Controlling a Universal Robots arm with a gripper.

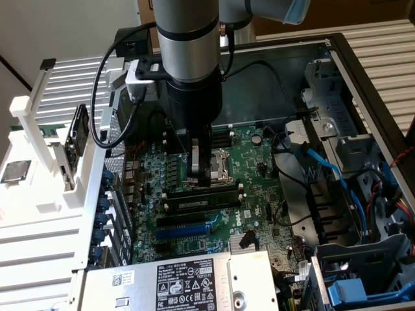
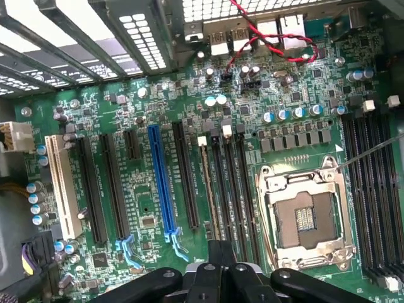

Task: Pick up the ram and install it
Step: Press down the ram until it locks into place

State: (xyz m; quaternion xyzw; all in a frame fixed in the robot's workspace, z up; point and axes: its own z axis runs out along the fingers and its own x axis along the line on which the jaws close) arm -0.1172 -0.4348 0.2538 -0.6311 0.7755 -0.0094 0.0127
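Note:
The ram (image 1: 224, 190) stands on edge in one of the long black memory slots on the green motherboard (image 1: 259, 194), beside the CPU socket (image 2: 303, 218). In the wrist view the ram (image 2: 205, 189) is a thin strip seen edge-on, running from a white end clip toward the fingers. My gripper (image 1: 202, 180) hangs straight down over the ram's middle, with its tips at the stick's top edge. The two dark fingers (image 2: 215, 252) lie pressed together with no gap, and the ram's edge runs just beside them, not between them.
The board lies inside an open PC case (image 1: 337, 58). A blue expansion slot (image 2: 161, 183) and black slots flank the ram. Blue cables (image 1: 337, 175) and drive cages (image 1: 363, 259) are at the exterior view's right. The power supply (image 1: 188, 282) is in front, and white racks (image 1: 52, 162) stand left.

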